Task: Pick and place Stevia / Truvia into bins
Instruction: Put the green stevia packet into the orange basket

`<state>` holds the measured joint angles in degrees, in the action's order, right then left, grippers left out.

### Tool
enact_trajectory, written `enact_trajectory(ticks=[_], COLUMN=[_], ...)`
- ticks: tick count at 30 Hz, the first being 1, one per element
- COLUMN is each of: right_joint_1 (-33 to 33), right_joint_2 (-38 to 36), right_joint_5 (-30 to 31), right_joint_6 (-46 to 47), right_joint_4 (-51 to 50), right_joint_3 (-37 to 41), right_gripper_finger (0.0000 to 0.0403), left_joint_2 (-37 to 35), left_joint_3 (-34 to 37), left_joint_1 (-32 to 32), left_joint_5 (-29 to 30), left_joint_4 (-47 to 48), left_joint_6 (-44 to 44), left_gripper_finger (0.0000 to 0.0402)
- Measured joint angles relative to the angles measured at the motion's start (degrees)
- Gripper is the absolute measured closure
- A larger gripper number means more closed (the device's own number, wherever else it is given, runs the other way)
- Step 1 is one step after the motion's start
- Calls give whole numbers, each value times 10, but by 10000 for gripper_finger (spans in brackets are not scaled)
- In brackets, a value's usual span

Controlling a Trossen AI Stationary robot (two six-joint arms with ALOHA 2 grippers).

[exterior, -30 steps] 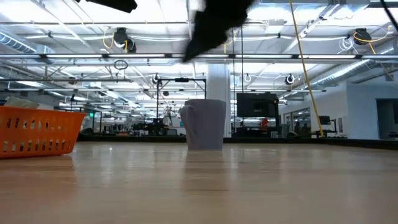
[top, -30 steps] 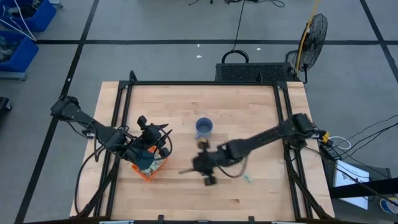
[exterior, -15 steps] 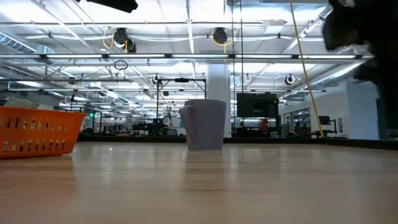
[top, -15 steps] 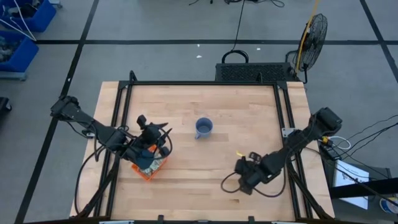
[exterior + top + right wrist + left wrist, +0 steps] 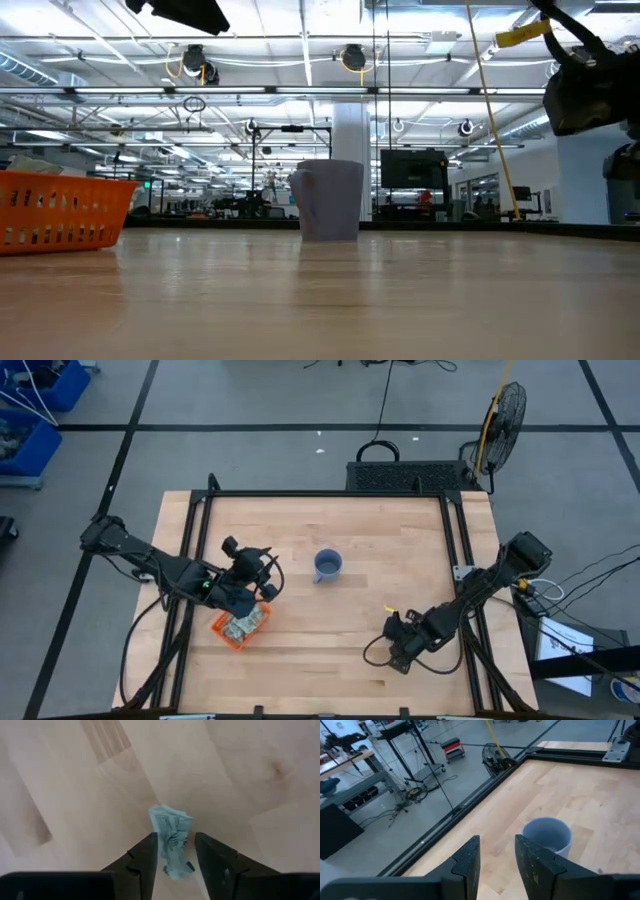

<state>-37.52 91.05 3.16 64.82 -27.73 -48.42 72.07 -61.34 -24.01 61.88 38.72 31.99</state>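
A: Where does the packet (image 5: pixel 171 840) lie?
B: On the bare table (image 5: pixel 400 560), between the right gripper's (image 5: pixel 175 852) spread fingers.
A: And the left gripper (image 5: pixel 496 855)?
B: Released, above the bin (image 5: pixel 238 628) of packets.

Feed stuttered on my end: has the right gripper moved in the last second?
Yes. In the high view the right gripper has swung from just below the mug out toward the table's right front corner, and now hangs open over a crumpled packet.

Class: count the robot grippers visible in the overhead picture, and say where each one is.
2. The left gripper hovers between the orange bin and the mug. The right gripper hangs low near the table's front right.
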Motion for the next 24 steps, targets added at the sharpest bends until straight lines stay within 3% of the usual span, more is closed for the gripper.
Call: enact_trajectory(ticks=[5, 10, 12, 15, 19, 22, 24], right_joint_1=[0, 0, 2, 15, 46, 85, 113], right_joint_2=[-3, -8, -9, -18, -14, 2, 28], right_joint_5=[2, 19, 48, 129, 213, 241, 226], right_joint_6=[4, -53, -85, -148, -336, -507, -602], right_joint_4=[35, 32, 35, 56, 200, 396, 552], right_joint_3=[31, 25, 14, -18, -36, -37, -37], right_gripper_finger=[300, 375, 394, 389, 394, 399, 399], left_joint_2=[0, 0, 0, 0, 0, 0, 0], left_joint_3=[0, 0, 0, 0, 0, 0, 0], left_joint_1=[4, 4, 4, 4, 3, 3, 3], left_joint_5=[-9, -16, -18, -18, -2, 3, 7], left_joint_4=[0, 0, 0, 0, -15, -41, -58], left_joint_6=[0, 0, 0, 0, -4, -27, -42], left_gripper_finger=[273, 273, 273, 273, 273, 273, 273])
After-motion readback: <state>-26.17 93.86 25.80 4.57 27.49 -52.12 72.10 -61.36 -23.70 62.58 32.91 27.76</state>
